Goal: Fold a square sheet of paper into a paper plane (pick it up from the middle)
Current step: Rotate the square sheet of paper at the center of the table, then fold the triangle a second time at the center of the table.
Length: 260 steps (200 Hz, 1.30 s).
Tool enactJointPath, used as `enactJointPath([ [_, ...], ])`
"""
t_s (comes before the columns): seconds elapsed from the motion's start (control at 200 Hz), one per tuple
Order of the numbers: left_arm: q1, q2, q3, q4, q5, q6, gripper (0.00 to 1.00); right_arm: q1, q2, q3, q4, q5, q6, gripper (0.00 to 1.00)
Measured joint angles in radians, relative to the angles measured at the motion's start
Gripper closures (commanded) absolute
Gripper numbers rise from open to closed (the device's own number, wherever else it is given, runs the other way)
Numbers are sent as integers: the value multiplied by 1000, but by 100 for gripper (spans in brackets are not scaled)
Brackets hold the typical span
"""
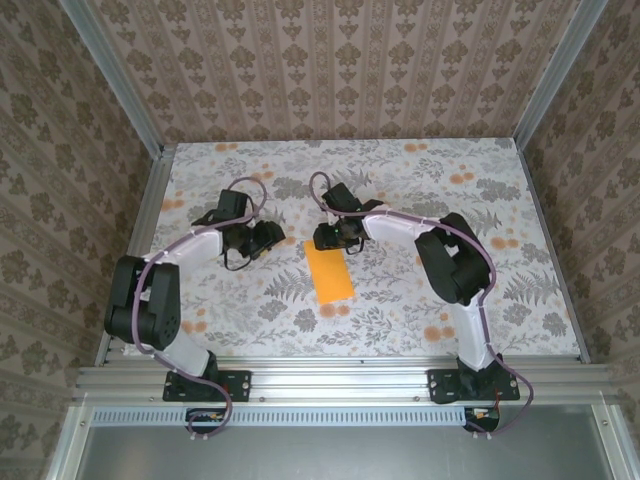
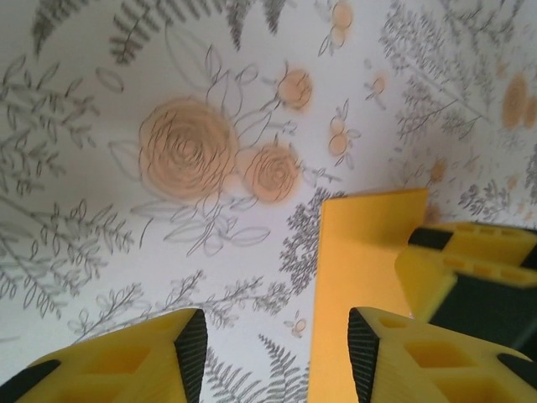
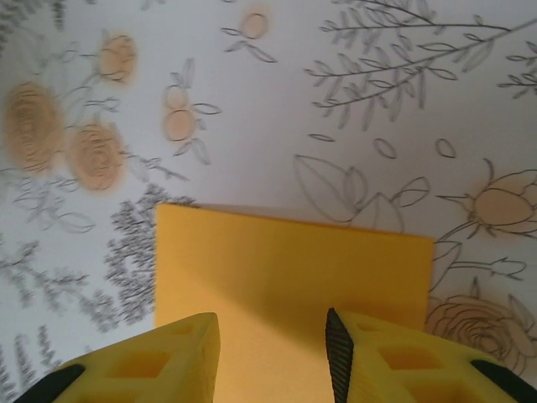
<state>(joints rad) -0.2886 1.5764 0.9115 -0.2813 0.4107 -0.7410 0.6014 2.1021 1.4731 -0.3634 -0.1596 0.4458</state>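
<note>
Well, from above, the orange-yellow paper lies flat mid-frame, a neat long shape. It looks thin, light and bendy, so I'd pinch it gently at an edge. In the left wrist view the left gripper is half open and holds nothing, with the paper at lower right; in the right wrist view the right gripper is half open and empty too, right over the paper.

So the square sheet of paper is plain orange-yellow, and it's a longish rectangle, clean edges, no print on it. It's lying flat on the table, pretty much in the middle, long side running near-to-far, with the near end skewed a little to the right.
</note>
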Motion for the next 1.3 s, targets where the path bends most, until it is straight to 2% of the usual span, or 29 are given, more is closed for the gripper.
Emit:
enactJointPath([
  [0.32,-35,-60,-97,13,34,-33,44,-34,16,9,-22,52,116,57],
  [0.485,-104,-63,-140,62,78,-77,39,-52,8,-14,3,53,224,54],
  [0.81,-223,-27,-196,169,160,-161,36,-146,-36,-142,171,-119,394,54],
  [1.01,-251,30,-188,180,174,-180,35,-159,-36,-156,196,-152,418,55],
  [1.12,-254,48,-171,182,178,-184,37,-161,-37,-160,204,-164,423,55],
  [1.3,-250,64,-168,190,189,-209,49,-163,-37,-162,206,-167,422,55],
])
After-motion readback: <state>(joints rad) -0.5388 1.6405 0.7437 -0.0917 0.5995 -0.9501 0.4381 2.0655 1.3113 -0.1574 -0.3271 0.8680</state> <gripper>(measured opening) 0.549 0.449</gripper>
